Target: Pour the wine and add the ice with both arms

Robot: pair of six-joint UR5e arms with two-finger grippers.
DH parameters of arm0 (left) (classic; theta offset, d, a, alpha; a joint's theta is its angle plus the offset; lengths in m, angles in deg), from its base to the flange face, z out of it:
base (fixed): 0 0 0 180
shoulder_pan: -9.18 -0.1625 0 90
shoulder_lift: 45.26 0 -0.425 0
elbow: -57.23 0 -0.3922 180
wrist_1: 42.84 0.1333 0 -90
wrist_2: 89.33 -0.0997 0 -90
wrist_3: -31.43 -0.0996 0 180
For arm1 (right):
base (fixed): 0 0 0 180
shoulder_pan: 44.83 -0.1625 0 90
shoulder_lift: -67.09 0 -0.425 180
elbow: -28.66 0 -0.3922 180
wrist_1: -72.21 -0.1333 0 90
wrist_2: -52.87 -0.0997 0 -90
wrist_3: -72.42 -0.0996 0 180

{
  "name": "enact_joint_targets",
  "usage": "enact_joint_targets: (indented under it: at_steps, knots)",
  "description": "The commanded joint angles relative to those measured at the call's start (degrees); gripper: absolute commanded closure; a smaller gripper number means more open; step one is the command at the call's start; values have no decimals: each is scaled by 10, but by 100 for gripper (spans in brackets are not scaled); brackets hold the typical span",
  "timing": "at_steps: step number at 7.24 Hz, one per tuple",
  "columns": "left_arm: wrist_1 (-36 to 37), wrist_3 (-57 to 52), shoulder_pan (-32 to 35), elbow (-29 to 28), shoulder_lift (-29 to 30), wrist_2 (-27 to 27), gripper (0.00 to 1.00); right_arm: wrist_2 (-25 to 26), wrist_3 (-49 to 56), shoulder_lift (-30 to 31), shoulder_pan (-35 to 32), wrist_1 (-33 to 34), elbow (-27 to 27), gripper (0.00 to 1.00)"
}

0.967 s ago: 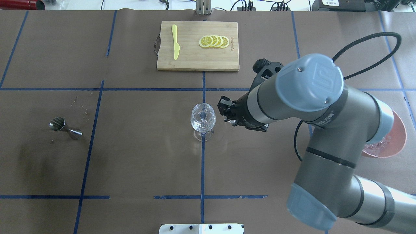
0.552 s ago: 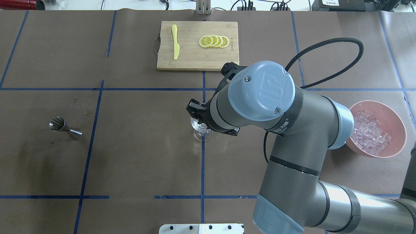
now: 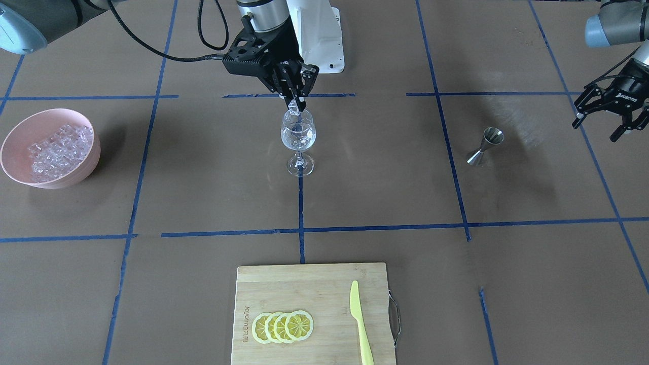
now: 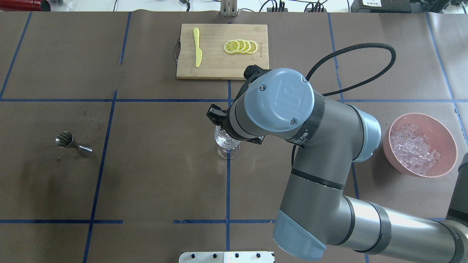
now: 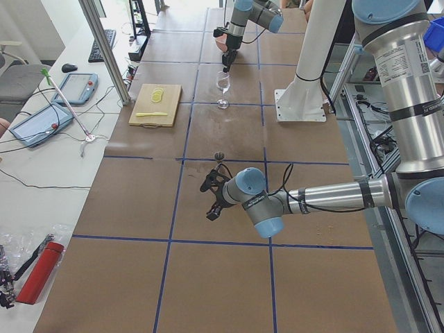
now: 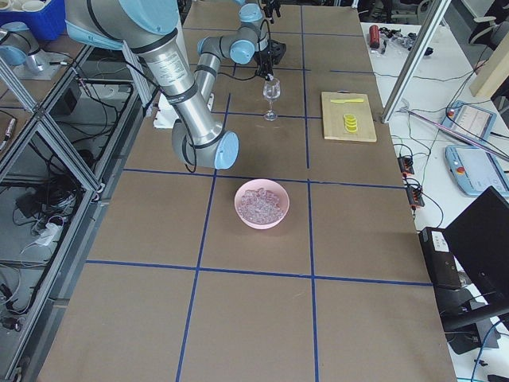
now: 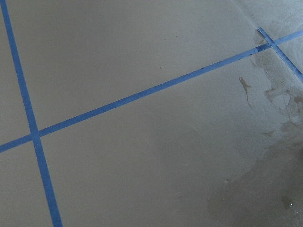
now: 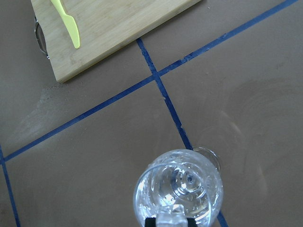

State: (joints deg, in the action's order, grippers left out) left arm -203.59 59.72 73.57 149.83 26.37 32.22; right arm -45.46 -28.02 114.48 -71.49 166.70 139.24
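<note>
One sheet of brown paper (image 4: 146,175) covers the whole table, ruled into large squares by blue tape (image 4: 98,164). The left wrist view shows darker wet stains (image 7: 265,189) on it. Along one long side, seen from the table's end, runs a white bench (image 5: 41,159) with two tablets (image 5: 73,87), a red cylinder (image 5: 38,274) and slanted aluminium posts (image 5: 104,48).

At the table's middle stands the wine glass (image 3: 298,137), upright on a tape line. Directly above its rim the right gripper (image 3: 296,104) points down, its fingers pinching a single ice cube (image 3: 292,105). The rest of the ice (image 3: 56,149) fills a pink bowl (image 3: 45,119) well off to the robot's right. The left gripper (image 3: 597,129) hangs over bare paper near a steel jigger (image 3: 484,147), fingers spread and holding nothing. A bamboo cutting board (image 3: 304,289) across the table carries four overlapping lemon slices (image 3: 283,327) and a yellow plastic knife (image 3: 360,324).

From overhead the right arm (image 4: 329,146) covers its own fingertips, the cube and part of the glass, and the left arm (image 5: 333,198) lies outside that view entirely. Something clear sits low in the glass; whether it is ice, liquid or both is hard to tell. The right wrist view crops the cube and fingertips at its bottom edge.
</note>
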Motion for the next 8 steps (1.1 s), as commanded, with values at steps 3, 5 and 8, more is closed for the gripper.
enact_joint_targets:
  at_steps: [3,5,8]
  knots:
    - [-2,1,0,2,-4,-1,0,-3,2,3,-6,-10,1,0]
    - [1,-4,0,0,-8,-28,0,-53,14,58,-57,13,54,0]
    - [8,-21,6,-30,-4,-43,0,-137,208,210,-164,7,115,0]
